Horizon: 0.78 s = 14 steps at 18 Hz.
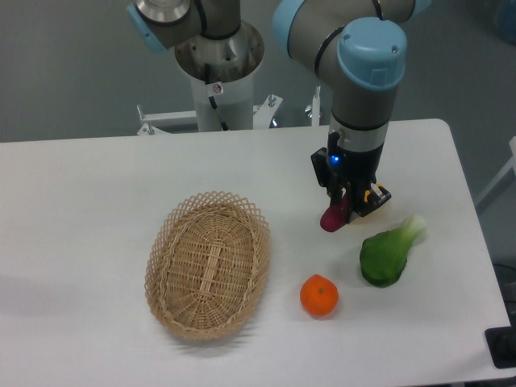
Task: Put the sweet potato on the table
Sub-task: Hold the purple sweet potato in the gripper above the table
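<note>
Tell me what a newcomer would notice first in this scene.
The gripper hangs well above the right half of the table, its jaws shut on the dark purple sweet potato. Left of centre lies an empty wicker basket, with an orange fruit and a green leafy vegetable to its right.

The gripper (342,211) grips the sweet potato (332,218) well above the table (89,185), between a wicker basket (208,264) and a green vegetable (387,253).

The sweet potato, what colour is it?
Dark magenta-purple sweet potato, seen in the fixed camera view.
</note>
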Available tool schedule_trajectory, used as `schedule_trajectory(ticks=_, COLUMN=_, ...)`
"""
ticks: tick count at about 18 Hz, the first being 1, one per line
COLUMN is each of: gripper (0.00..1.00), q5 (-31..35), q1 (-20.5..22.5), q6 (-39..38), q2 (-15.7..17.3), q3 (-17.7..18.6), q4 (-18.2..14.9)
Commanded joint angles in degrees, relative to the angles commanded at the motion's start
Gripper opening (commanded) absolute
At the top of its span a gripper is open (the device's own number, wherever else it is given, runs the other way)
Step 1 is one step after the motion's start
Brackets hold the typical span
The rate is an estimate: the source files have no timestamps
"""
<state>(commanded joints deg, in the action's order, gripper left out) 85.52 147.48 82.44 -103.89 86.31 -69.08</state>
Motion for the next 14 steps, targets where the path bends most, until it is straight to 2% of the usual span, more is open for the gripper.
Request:
schedule_trajectory(ticks=6, gripper=0.29, q5=0.0, q1=0.2, q6=0.0, q2=0.0, q3=0.2, q4=0.0)
schedule_trajectory(ticks=14, gripper=0.29, q5=-0.1, q1=-0.1, q6=-0.1, q2=0.1, q3=2.5, q4=1.0)
